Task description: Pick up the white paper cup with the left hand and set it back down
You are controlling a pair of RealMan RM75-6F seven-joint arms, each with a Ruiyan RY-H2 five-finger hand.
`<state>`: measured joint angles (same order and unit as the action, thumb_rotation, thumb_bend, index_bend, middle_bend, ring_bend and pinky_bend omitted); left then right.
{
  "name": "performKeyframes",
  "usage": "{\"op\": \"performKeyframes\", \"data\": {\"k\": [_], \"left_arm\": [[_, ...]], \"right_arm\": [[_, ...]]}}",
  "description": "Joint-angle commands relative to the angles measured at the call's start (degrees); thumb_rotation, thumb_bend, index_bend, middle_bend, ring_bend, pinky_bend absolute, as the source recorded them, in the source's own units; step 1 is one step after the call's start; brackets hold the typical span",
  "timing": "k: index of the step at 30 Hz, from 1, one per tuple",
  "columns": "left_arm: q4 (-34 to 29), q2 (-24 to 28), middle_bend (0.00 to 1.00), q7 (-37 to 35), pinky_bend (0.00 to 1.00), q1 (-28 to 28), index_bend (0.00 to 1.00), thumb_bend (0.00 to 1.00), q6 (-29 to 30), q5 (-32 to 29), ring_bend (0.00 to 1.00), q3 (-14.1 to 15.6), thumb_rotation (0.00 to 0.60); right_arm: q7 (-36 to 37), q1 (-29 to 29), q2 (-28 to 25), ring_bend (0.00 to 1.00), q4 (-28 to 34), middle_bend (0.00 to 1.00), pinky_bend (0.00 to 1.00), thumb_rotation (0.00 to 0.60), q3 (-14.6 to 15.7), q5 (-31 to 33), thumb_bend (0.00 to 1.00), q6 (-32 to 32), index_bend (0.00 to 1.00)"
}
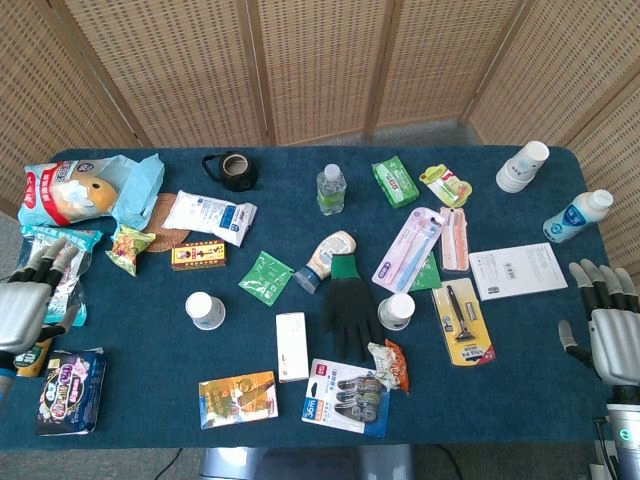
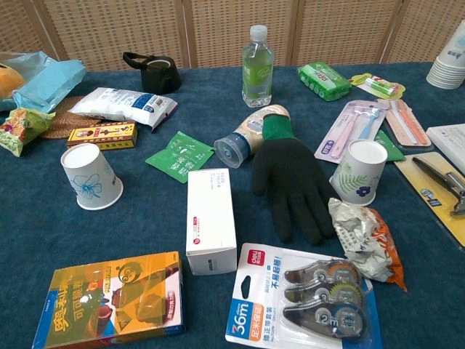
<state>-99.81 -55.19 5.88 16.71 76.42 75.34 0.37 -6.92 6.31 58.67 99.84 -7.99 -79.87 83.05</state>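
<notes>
- We are logging the white paper cup [image 1: 206,310] as standing upside down on the bench [image 1: 150,360], in the left half, between the small yellow box [image 1: 199,256] and the orange card pack [image 1: 238,398] nearer the front edge; in the chest view it is leaning slightly, mouth down, touching nothing.
- We are recording the left hand [image 1: 28,305] at the left edge of the bench, over the snack packets [image 1: 45,262], well apart from the cup, holding nothing, its fingers extended and a little apart.
- We are judging the cup as already set down, since it is resting free on the cloth with no hand near it; the task appears to be at or close to its end.
- We are noting the right hand [image 1: 610,335] hanging off the right edge, fingers spread and empty, presumably parked there because the task is not calling on it.
- We are listing a second, leaf-printed cup [image 1: 397,311] beside the black glove [image 1: 350,305], and a stack of cups [image 1: 522,166] at the far right corner; neither is involved.
</notes>
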Motion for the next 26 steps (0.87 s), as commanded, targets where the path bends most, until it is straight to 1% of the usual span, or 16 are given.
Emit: {"op": "performKeyframes", "data": {"k": [1,5,10,15,26], "left_arm": [[1.6,1.7,0.00,-4.6,0.23,-3.3,0.00,0.43,1.7,-0.4,0.04,0.7,0.600],[2.7,2.2,0.00,-7.8,0.22,-5.7,0.00,0.43,3.2,-0.3,0.04,0.9,0.600],[3.5,2.0,0.00,-9.8,0.22,-7.6,0.00,0.43,4.4,0.2,0.04,0.8,0.600],[4.3,1.5,0.01,-10.9,0.22,-7.9,0.00,0.43,3.8,0.2,0.04,0.1,0.600],[4.5,0.8,0.01,-10.5,0.21,-7.8,0.00,0.43,2.2,0.5,0.04,-1.3,0.600]], "right_arm": [[-0.3,-0.1,-0.2,0.00,0.4,0.00,0.00,0.600,0.2,0.0,0.47,0.1,0.00],[-0.5,-0.4,-0.4,0.00,0.6,0.00,0.00,0.600,0.5,0.0,0.47,0.3,0.00],[-0.5,-0.6,-0.5,0.00,0.8,0.00,0.00,0.600,0.7,0.0,0.47,0.5,0.00],[-0.5,-0.5,-0.5,0.00,0.9,0.00,0.00,0.600,0.9,0.0,0.47,0.2,0.00],[-0.2,-0.5,-0.6,0.00,0.8,0.00,0.00,0.600,1.1,0.2,0.47,0.0,0.00]]}}
